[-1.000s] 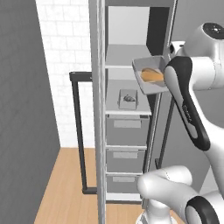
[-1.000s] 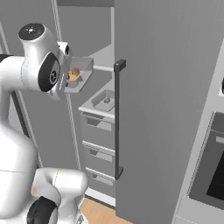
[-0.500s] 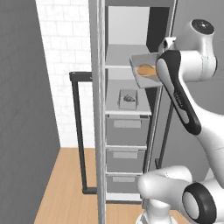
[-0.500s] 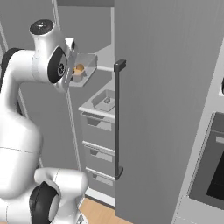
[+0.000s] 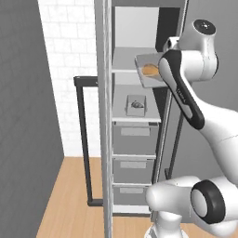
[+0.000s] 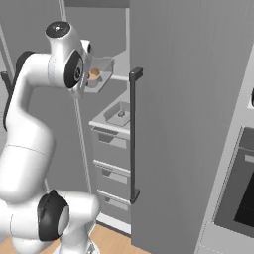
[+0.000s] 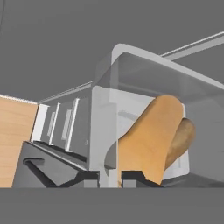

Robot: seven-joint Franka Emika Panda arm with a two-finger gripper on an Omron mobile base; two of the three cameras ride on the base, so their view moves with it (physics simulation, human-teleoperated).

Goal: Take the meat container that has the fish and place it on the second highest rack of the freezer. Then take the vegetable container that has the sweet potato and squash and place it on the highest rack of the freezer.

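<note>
In the left base view, the arm is reaching up to the open freezer [image 5: 135, 139], and the vegetable container [image 5: 148, 74] is held in the air in front of the highest rack [image 5: 124, 62], not yet resting on it, with the sweet potato and squash [image 5: 149, 70] showing as an orange patch inside. On the shelf below, the meat container [image 5: 135, 105] is lying with the fish [image 5: 136, 104] in it, above the grey drawers. In the right base view, the arm's wrist is covering the claw, and the vegetable container [image 6: 99, 74] is jutting out beside it toward the freezer [image 6: 116, 144] opening, with the orange food [image 6: 94, 74] visible through its wall; the meat container [image 6: 120, 113] is resting lower down. In the hand view, the claw [image 7: 109, 178] is pinching the near wall of the vegetable container [image 7: 144, 100], its two tips close together on either side of it, and the orange and tan lumps [image 7: 153, 135] are lying just beyond. No writing or labels are readable anywhere.
</note>
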